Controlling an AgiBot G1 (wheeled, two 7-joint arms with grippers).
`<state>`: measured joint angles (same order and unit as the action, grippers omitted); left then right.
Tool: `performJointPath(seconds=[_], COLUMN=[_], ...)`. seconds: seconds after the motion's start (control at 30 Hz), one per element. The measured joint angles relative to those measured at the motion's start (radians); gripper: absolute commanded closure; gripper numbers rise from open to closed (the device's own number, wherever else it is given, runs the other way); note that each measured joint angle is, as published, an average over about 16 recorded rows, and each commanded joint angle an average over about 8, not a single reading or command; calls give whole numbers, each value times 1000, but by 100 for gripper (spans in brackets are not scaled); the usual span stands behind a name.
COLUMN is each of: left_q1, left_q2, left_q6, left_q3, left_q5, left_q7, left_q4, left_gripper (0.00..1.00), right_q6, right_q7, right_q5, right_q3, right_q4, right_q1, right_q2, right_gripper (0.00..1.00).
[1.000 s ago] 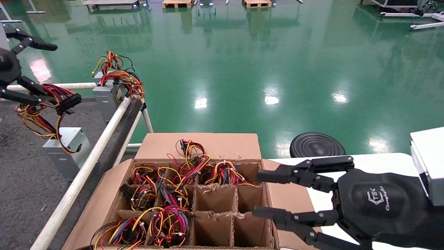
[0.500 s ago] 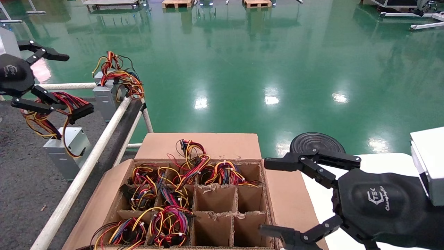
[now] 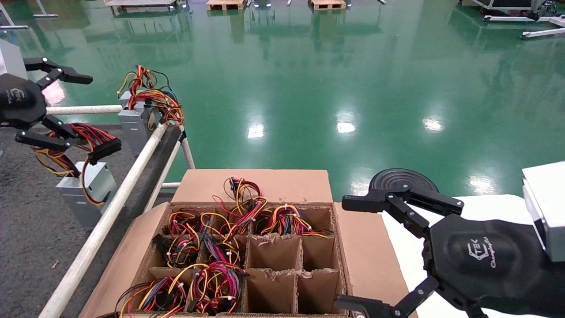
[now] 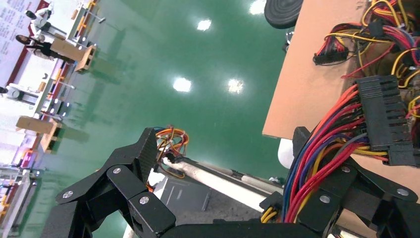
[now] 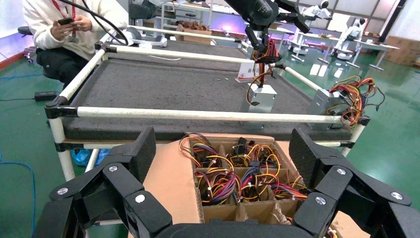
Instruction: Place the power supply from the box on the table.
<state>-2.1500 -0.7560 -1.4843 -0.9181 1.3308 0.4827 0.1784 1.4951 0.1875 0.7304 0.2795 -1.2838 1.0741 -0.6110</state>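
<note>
Closest in, over the right flap of the box (image 3: pixel 132 251) and the edge of a white surface (image 3: pixel 485 205): right gripper (image 3: pixel 346 254), jaws spread wide, nothing between them. Idle there, one finger near the far right corner of the grid, the other by the near right corner.

Below and left of it, inside the box: a cardboard grid of square cells. Right-hand near cells bare cardboard; left and far cells stuffed with red, yellow and orange wire bundles, one bundle spilling onto the back flap.

Just beyond the white surface, on the green floor (image 3: pixel 309 88): a black ribbed disc (image 3: pixel 399 181).

Left of the box, past a white rail (image 3: pixel 101 225): the table (image 3: pixel 26 229), dark and speckled. Standing on it near the rail, upright on a narrow side: the power supply (image 3: pixel 86 192). From its top, wires (image 3: pixel 57 159) rising to the left gripper (image 3: pixel 81 110) above. Jaws there wide open, not clamped; bundle draped over the lower finger only, black connector (image 3: pixel 104 148) dangling off the tip, as seen from the left wrist too.

Farther along, at the table's far corner beside the rail: a second grey unit (image 3: pixel 134 121), wires heaped in a tangle on top.

Farthest off, across the floor: wooden pallets and table frames.
</note>
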Motion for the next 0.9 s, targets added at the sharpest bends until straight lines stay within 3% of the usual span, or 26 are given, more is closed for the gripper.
performJointPath(seconds=[0.9], left_q1=[-46], left_q2=[138], left_q6=[-52], left_q3=[-281], left_q5=[-183], left_q7=[-138], left_q4=[260], left_gripper=[0], right_q6=[0], right_q7=[0], right_q5=[0], right_q3=[0], right_q4=[0], right_q1=[0], right_q2=[0], right_gripper=[0])
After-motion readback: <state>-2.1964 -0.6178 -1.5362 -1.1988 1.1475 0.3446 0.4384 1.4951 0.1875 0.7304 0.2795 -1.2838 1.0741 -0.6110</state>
